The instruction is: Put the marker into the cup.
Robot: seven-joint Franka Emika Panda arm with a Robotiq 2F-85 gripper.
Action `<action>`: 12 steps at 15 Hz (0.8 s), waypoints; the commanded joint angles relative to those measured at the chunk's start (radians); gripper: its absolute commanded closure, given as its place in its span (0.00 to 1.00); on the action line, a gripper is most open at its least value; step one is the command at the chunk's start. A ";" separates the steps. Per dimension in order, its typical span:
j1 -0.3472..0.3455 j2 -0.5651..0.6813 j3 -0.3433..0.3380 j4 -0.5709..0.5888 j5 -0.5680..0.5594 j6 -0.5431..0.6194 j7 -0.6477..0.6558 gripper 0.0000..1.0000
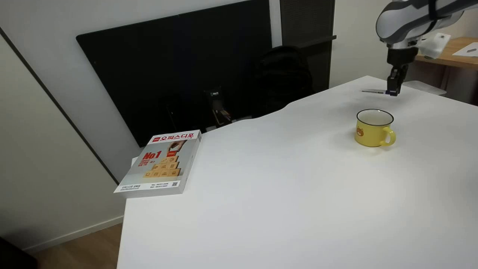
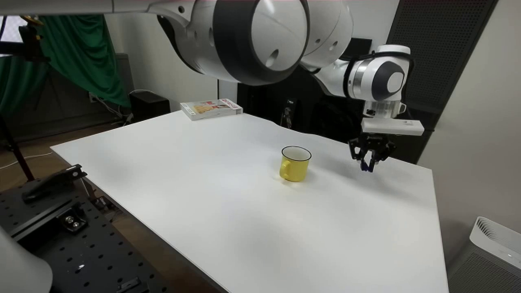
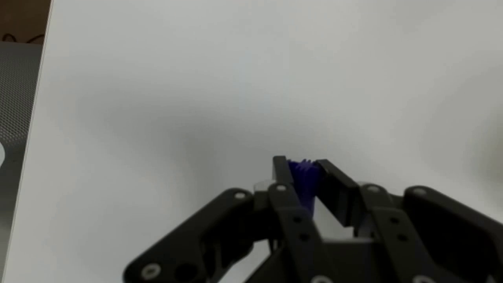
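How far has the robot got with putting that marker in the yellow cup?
Done: the marker is grasped, the gripper closed on its blue end.
In hand: probably the carry to the yellow cup, which stands apart from it.
Left: bringing it over the cup's open rim and letting go.

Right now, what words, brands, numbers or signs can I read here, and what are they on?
"오피스디포": in red, across the top of the book.
"No.1": in red, lower on its cover.
Too small or blurred: the book's other print, the marking on the dark object in the background, and anything on the marker.
On the yellow cup: no letters visible, only a picture.
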State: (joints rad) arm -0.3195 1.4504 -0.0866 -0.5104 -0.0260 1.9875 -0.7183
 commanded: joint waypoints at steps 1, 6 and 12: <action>0.011 -0.009 0.009 0.108 -0.013 -0.211 0.072 0.94; 0.035 -0.106 0.021 0.024 0.037 -0.418 0.198 0.94; 0.037 -0.134 0.033 0.027 0.047 -0.630 0.301 0.94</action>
State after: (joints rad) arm -0.2794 1.3698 -0.0599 -0.4326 0.0001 1.4263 -0.4836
